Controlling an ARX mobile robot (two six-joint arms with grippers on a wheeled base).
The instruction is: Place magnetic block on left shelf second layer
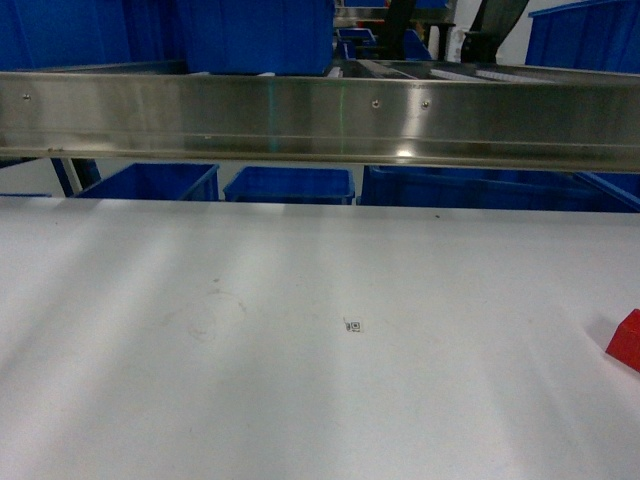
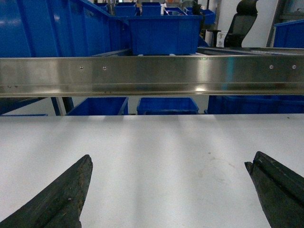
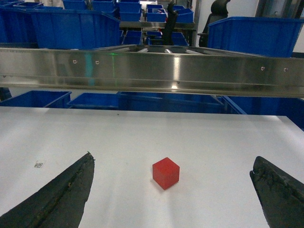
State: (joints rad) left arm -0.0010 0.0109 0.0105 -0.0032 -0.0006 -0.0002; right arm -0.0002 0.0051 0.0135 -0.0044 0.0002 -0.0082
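Magnetic block: a small red cube, recorded at the far right edge of the head view, cut off by the frame, lying on the white tabletop. A steel rail is seen across the top of that view, with blue bins behind and beneath it. No gripper is shown here.

Left wrist view: the left gripper is seen spread wide, nothing between its dark fingers; only bare tabletop lies under it. The block is not shown. No bin here can be identified as the left shelf second layer.

Right wrist view: the magnetic block is seen resting on the tabletop, ahead of and roughly centred between the fingers of the right gripper, which is spread wide and empty, clear of the cube on both sides.

Step judged in hand: approach before pick-up; nothing is grasped yet. Next move judged to call for the right gripper to be lowered around the cube, square to its faces, and closed.
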